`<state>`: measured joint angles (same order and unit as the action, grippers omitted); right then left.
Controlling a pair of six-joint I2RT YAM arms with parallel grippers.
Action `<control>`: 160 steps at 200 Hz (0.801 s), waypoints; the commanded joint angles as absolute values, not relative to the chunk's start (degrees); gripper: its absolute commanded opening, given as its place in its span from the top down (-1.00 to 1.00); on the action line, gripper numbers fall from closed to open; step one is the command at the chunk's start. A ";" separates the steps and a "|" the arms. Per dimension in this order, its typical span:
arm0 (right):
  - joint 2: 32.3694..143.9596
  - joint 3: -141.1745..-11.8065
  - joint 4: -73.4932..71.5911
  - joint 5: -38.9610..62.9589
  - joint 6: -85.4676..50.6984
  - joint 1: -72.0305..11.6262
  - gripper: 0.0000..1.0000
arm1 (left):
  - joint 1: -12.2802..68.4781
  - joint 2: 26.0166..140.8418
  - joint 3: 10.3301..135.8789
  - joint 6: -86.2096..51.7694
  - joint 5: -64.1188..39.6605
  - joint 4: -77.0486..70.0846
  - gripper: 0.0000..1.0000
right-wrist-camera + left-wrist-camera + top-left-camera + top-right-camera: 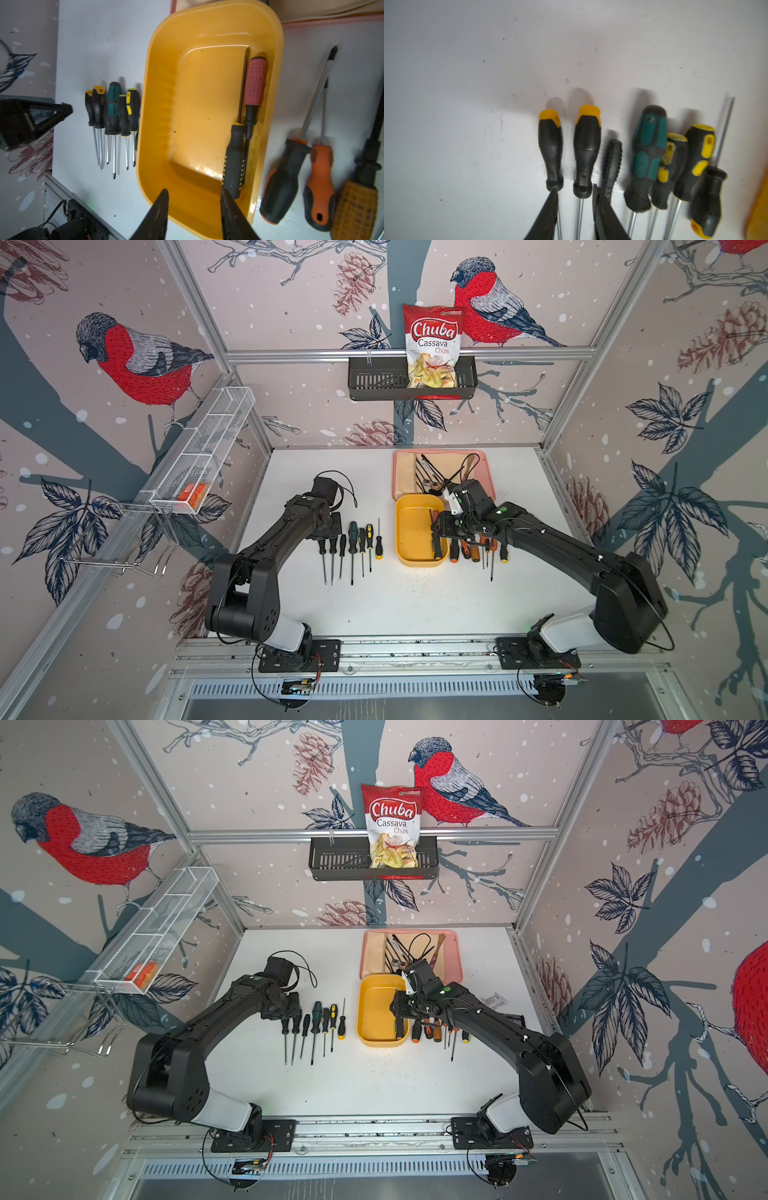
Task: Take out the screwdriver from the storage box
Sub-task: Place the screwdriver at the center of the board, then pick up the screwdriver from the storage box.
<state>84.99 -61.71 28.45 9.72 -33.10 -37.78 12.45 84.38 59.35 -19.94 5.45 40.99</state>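
Note:
The yellow storage box (409, 526) stands mid-table in both top views, and its floor (197, 93) fills the middle of the right wrist view. Two screwdrivers lie side by side along one wall inside it: a black-handled screwdriver (233, 162) and a pink-handled one (255, 81). My right gripper (194, 191) hangs open over the box's near end, with nothing between its fingers and one fingertip just short of the black handle. My left gripper (575, 188) is open over the left row, its jaws on either side of the shaft of a black screwdriver with a yellow cap (586, 149), which lies on the table.
Several screwdrivers lie in a row left of the box (353, 547), and several more to its right (478, 549). A pink tray (452, 959) with cables and tools sits behind the box. On the back wall, a black basket (374, 381) holds a chips bag (432, 344).

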 commanded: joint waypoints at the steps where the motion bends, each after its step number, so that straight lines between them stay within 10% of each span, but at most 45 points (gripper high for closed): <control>1: 87.66 -64.55 36.12 3.13 -34.58 -37.78 0.17 | 14.64 81.59 59.65 -21.24 -0.72 41.00 0.35; 160: 106.81 -80.62 46.55 -6.81 -40.31 -44.54 0.12 | 25.31 70.62 52.79 -24.51 -22.43 27.86 0.15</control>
<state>105.14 -80.25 44.69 -4.69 -37.87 -44.21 25.21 70.85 52.77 -24.27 -20.86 29.63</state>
